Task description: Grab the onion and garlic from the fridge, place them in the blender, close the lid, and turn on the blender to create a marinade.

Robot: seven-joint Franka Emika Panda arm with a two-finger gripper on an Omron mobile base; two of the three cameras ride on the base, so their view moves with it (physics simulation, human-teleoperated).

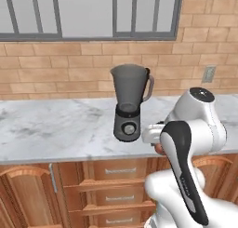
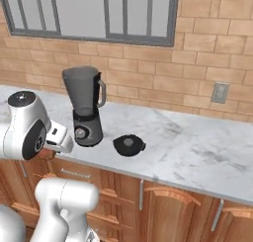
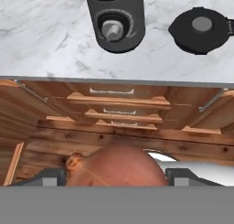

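Pincer: I see my pincer (image 3: 117,175) clamped on the onion (image 3: 116,166), one dark fingertip at each side of the reddish ball, in front of the desk.
Onion: held in the pincer, higher than the edge of the desk (image 3: 55,45) but not yet over it.
Blender: it stands on the desk under the window, jar (image 1: 130,86) open at the top, knob (image 3: 111,29) facing me.
Lid: the black disc (image 2: 128,144) lies flat on the desk just beside the blender's base (image 2: 88,130), apart from it.
Risk, edge: I judge that letting the onion sink on the way forward could knock it on the desk's front lip, since the pincer sits just in front of that edge.
Risk, jar: the mouth is high and narrow; coming in low could push the jar or tip the blender.
Risk, grip: a round, smooth ball may roll out if the fingers hold it off-centre.
Risk, lid: a wide swing to that side could sweep the lid along the desk.
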